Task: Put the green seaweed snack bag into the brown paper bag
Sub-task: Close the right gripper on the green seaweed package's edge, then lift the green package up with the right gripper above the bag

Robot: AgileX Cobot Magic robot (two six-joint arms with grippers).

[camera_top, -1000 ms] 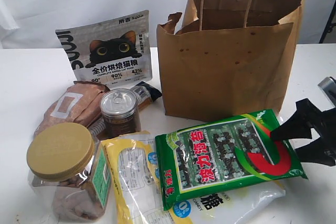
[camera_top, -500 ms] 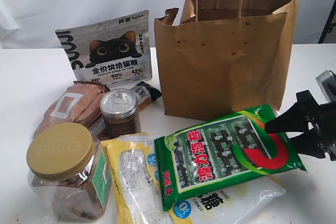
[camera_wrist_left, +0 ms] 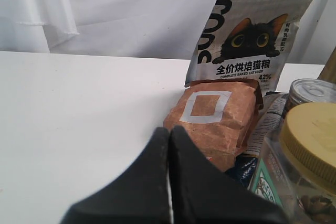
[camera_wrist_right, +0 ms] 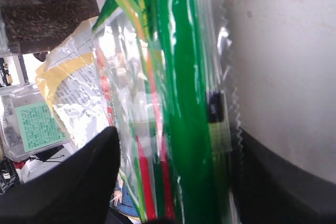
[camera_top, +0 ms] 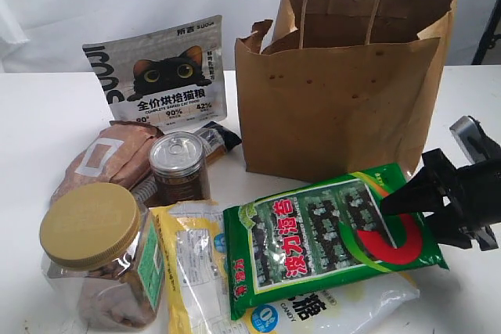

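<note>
Flat glossy green seaweed snack bag is lying face up at lower centre of the exterior frame. It's resting partly on the clear-and-yellow plastic candy packet, just in front of the upright brown kraft-paper carrier bag. Long axis is running left-right, red-band end tilting up toward the right hand, which is closing around that end. Right wrist view is showing the bag edge-on with black fingers on both sides. Left hand is showing in the left wrist view only, fingers pressing together, gripping nothing.
</note>
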